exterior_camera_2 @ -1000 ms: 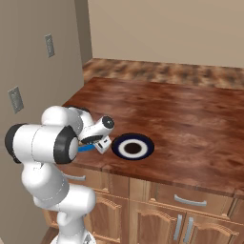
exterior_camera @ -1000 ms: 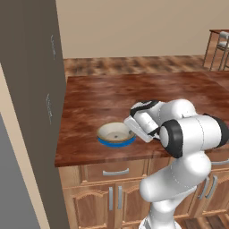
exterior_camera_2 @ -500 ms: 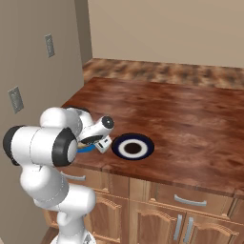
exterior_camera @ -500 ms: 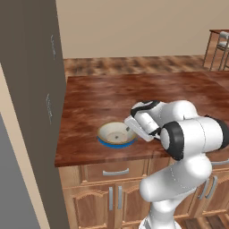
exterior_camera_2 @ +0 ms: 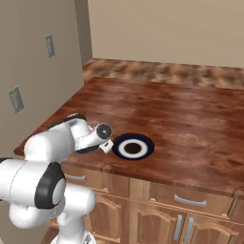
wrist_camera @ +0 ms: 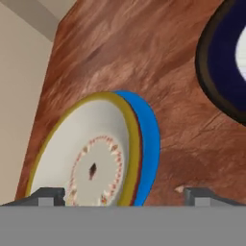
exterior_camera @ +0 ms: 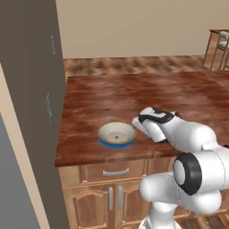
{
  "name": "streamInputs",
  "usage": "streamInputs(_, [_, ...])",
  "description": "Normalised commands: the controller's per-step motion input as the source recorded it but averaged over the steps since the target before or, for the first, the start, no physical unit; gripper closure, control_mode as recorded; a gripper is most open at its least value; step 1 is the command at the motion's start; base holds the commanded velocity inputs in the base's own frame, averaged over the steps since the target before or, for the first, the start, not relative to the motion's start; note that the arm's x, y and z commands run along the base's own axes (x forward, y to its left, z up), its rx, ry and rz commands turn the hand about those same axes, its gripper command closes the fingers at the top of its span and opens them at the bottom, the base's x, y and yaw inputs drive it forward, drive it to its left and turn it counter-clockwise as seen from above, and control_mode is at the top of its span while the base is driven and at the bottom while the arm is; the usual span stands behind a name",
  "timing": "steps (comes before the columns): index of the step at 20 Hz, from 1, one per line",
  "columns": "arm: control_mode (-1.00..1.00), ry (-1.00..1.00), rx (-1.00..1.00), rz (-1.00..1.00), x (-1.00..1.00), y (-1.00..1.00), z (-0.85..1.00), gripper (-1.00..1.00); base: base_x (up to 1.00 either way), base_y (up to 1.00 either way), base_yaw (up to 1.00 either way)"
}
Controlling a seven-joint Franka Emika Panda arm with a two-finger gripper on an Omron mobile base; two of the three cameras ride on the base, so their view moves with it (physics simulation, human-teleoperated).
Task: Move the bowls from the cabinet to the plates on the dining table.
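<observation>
Cream bowl [exterior_camera: 116, 133]: shallow, round, golden-brown rim, whitish inside with a ring of small brown marks around a dark centre spot. Sits on the blue plate [exterior_camera: 103, 142], upright, near the front edge of the worktop [exterior_camera: 134, 94]. In the hand view the bowl [wrist_camera: 86, 156] covers most of the plate, whose blue rim [wrist_camera: 149, 139] shows as a crescent along one side.

Blue plate: flat, bright blue, lying on the worktop beneath the bowl.

Ringed plate [exterior_camera_2: 133, 146]: flat, black-navy with a white centre and a dark middle spot. Lies on the worktop near its front edge, unoccupied. In the hand view its dark edge [wrist_camera: 216, 72] is apart from the blue plate, bare wood between them.

Gripper [wrist_camera: 122, 194]: two dark finger tips, set wide apart, nothing between them; open. It is just above the bowl and not touching it. In the left base view the hand [exterior_camera: 150, 125] is just beside the bowl.

Worktop: reddish-brown wood grain, over lighter wooden drawers [exterior_camera: 114, 171] with grey handles.

Surroundings: grey tall unit [exterior_camera: 31, 89] at the worktop's end; chair [exterior_camera: 219, 47] at the far side of the room.
</observation>
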Motion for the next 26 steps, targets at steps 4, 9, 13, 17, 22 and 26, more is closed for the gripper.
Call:
streamInputs(4, [-1.00, -0.11, -0.04, 0.00, -0.81, -0.26, 0.25, -1.00, 0.00, 0.00, 0.00])
streamInputs(9, [-1.00, 0.00, -0.06, 0.07, -0.51, -0.05, 0.21, -1.00, 0.00, 0.00, 0.00])
streamInputs(13, [-1.00, 0.00, -0.09, 0.20, -0.07, 0.00, 0.47, -1.00, 0.00, 0.00, 0.00])
streamInputs(17, [-1.00, 0.04, -0.10, 0.22, 0.00, -0.01, 0.41, -1.00, 0.00, 0.00, 0.00])
streamInputs(22, [-1.00, 0.11, -0.07, 0.21, -0.11, -0.10, 0.35, -1.00, 0.00, 0.00, 0.00])
streamInputs(26, [-1.00, 0.08, -0.07, 0.12, -0.55, -0.08, 0.33, -1.00, 0.00, 0.00, 0.00])
